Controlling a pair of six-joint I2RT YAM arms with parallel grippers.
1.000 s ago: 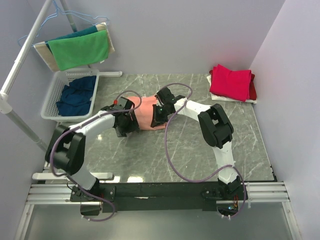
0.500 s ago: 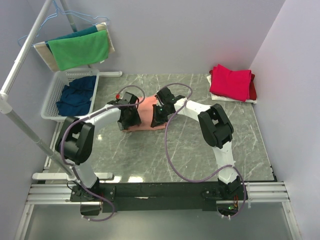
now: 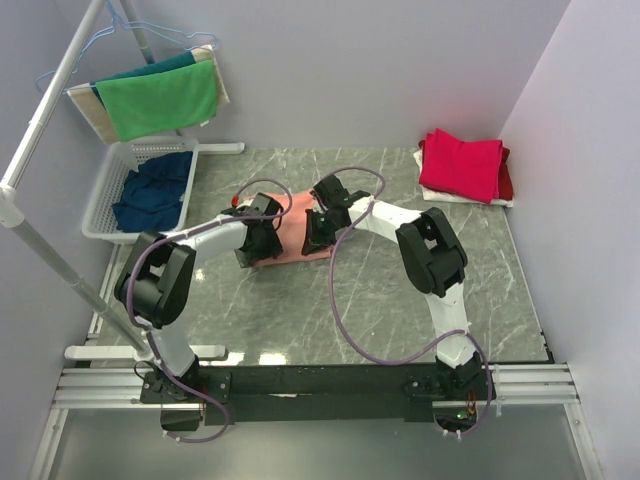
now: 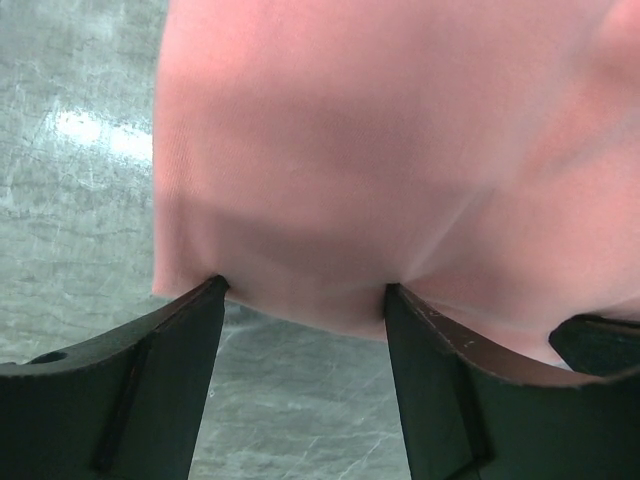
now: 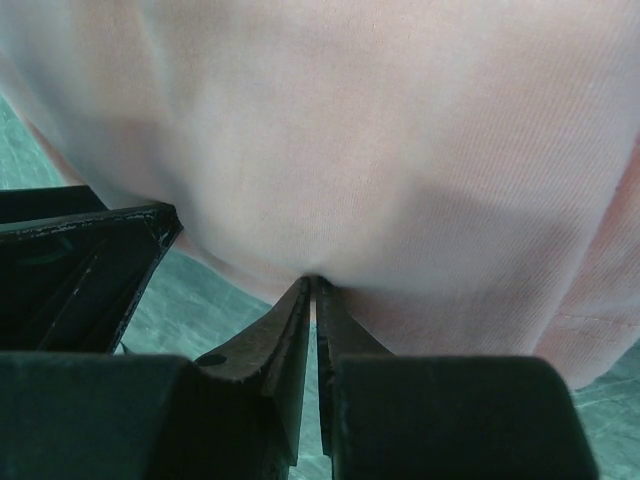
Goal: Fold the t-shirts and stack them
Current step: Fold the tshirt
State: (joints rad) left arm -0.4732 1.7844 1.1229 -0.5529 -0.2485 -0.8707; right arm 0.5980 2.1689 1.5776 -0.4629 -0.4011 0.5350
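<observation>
Right gripper (image 5: 316, 284): clenched on the edge of the salmon tee (image 3: 292, 230). Left gripper (image 4: 305, 300): spread wide at the other edge. Tee is laid mid-desk (image 3: 400, 320) between them; long axis is hidden by arms.

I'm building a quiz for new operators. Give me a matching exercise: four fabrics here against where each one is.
Things:
1 salmon t-shirt
2 red folded stack
3 navy t-shirts
4 green cloth

Places:
A in the white basket
B far right corner
C hung on the rack
D middle of the table

Pairs: 1-D; 2-B; 3-A; 4-C
</observation>
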